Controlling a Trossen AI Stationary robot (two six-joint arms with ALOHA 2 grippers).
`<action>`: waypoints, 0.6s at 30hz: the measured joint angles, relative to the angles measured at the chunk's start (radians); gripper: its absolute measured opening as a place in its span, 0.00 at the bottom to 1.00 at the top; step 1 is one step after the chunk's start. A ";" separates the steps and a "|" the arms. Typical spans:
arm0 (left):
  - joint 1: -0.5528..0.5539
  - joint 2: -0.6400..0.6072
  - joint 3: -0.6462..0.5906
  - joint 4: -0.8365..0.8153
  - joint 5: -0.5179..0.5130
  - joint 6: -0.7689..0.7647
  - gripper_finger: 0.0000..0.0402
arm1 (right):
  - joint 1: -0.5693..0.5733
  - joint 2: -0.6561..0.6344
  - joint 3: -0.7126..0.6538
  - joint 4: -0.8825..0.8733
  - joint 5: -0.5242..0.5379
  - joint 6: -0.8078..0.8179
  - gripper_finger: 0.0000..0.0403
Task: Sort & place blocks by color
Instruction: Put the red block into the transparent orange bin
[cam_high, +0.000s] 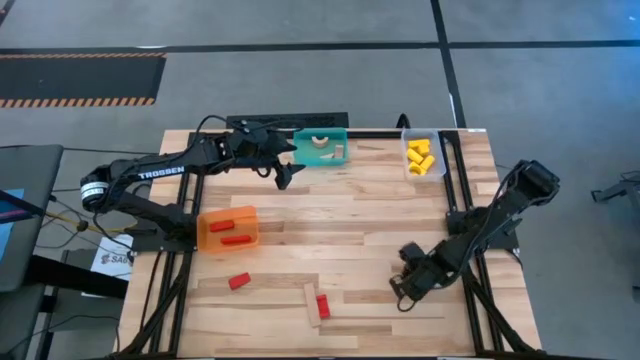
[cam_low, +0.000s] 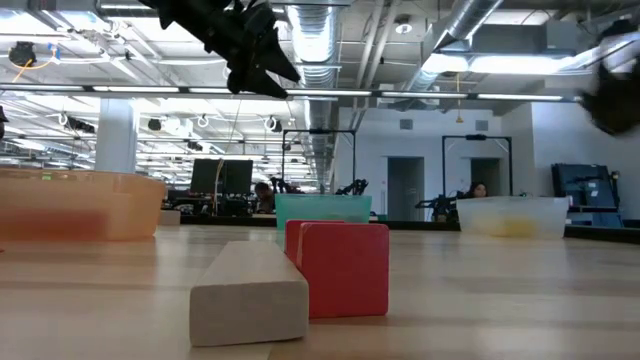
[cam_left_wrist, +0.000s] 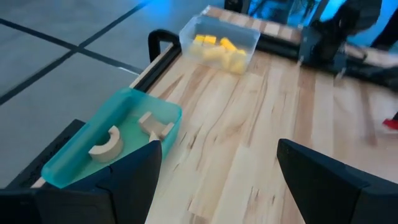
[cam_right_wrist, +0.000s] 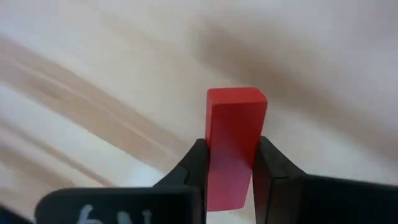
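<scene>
Left gripper (cam_high: 285, 172) hangs above the table just in front of the teal bin (cam_high: 322, 148), jaws spread, holding nothing. Orange bin (cam_high: 228, 229) holds two red blocks (cam_high: 228, 233). Loose on the table: red block (cam_high: 238, 281), then a wood bar (cam_high: 312, 303) touching another red block (cam_high: 323, 306). Teal bin holds wood pieces (cam_left_wrist: 107, 143). Right gripper (cam_high: 408, 272) low at front right, jaws pinching a red bar (cam_right_wrist: 233, 143). Clear bin (cam_high: 424, 157) holds yellow blocks (cam_high: 421, 157).

Three bins (cam_high: 228, 230); five red blocks (cam_high: 238, 281); four pale; yellow cluster uncountable.
</scene>
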 joint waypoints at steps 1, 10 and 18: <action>0.001 0.000 0.000 -0.011 0.000 0.018 0.76 | -0.015 -0.012 0.014 0.002 0.063 -0.051 0.17; 0.068 -0.008 0.002 -0.124 -0.015 0.031 0.76 | -0.331 -0.056 0.078 0.238 0.270 -0.998 0.17; 0.100 -0.072 0.053 -0.329 -0.043 -0.043 0.76 | -0.634 0.052 0.090 0.512 -0.064 -1.560 0.17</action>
